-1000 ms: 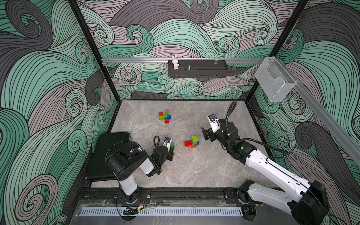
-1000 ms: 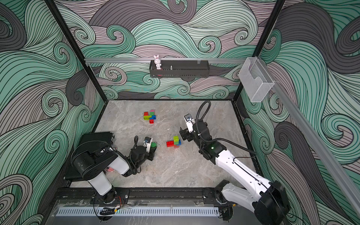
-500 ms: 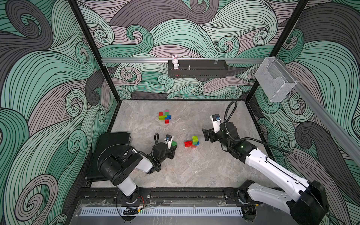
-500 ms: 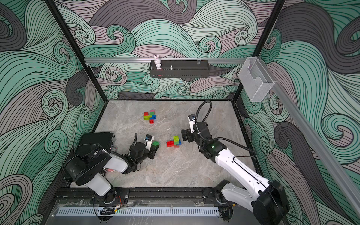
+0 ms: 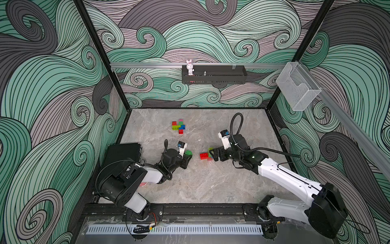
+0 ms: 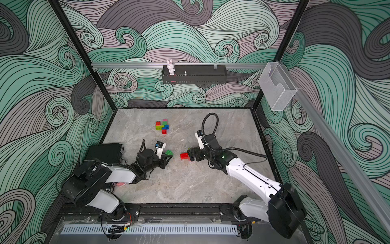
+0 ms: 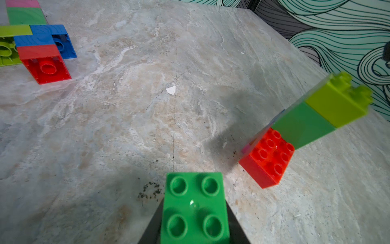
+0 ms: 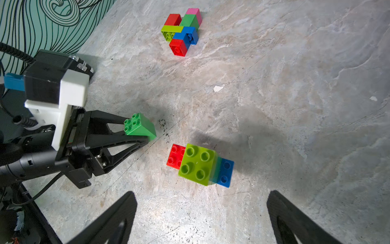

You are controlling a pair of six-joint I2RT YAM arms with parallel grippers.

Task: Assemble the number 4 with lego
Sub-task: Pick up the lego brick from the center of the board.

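My left claw (image 6: 168,156) grips the green brick (image 7: 194,207), my right claw (image 8: 201,196) gapes near the brick stack (image 8: 197,163); a clumsy nudge could topple it.

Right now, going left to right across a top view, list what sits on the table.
Black box → left hand holding the green brick → near red brick → open right hand. Far brick cluster omitted: it overlaps the left hand.

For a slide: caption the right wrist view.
Left end effector holds green brick by lego stack; right end effector open.
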